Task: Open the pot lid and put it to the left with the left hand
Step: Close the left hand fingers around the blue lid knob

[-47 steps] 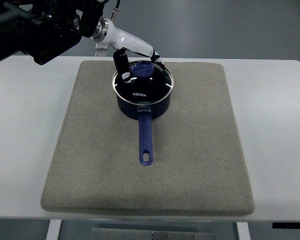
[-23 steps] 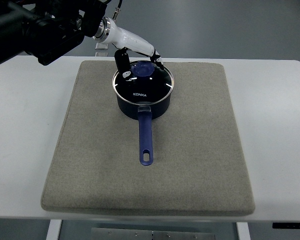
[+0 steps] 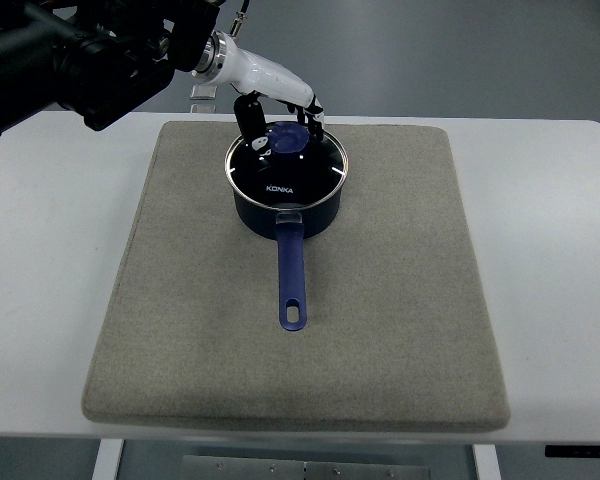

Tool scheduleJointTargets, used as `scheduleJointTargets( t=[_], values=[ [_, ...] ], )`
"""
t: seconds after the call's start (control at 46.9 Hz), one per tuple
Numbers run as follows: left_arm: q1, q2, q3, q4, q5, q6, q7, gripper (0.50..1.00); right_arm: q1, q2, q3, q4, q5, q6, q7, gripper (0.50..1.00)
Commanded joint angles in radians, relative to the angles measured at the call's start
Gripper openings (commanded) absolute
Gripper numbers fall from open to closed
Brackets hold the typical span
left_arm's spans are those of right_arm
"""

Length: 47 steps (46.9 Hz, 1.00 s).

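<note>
- We count one pot [image 3: 285, 205]: dark blue, standing upright on the far half of the mat, slightly left of the mat's centre line.
- We count one lid [image 3: 286, 168]: dark, with a bright metal rim and white lettering near its front edge. It sits closed and level on the pot.
- We count one knob [image 3: 286, 138] on the lid: blue, set at the lid's centre.
- We count one handle [image 3: 290, 272]: blue, straight, running from the pot's near wall toward the camera, with a hanging slot at its free end. It lies just above the mat.
- We count one mat [image 3: 400, 300]: grey-beige, roughly square, covering most of the white tabletop [image 3: 50, 250].
- We count one arm in view: black, with a white forearm, entering from the upper left corner.
- The left hand [image 3: 280, 120] is over the far side of the lid, at the knob. Its dark fingers [image 3: 248, 120] curl down around the knob, one on the left and others on the far right side.
- We cannot tell whether the fingers actually clamp the knob or merely bracket it; contact is not resolved at this size.
</note>
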Motion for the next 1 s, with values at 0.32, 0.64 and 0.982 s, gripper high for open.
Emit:
scheduleJointTargets(
  t=[0.32,0.64,0.982],
  values=[
    [0.001,-0.006,0.002,-0.009,0.012,0.003,0.000,0.662,0.000,0.000,0.000,0.000,0.000,0.000,0.000,0.917],
    [0.000,-0.007,0.028,-0.002,0.015,0.014,0.000,0.500,0.000,0.000,0.000,0.000,0.000,0.000,0.000,0.917],
    [0.000,-0.009,0.028,-0.003,0.013,0.052,0.000,0.500,0.000,0.000,0.000,0.000,0.000,0.000,0.000,0.917]
  ],
)
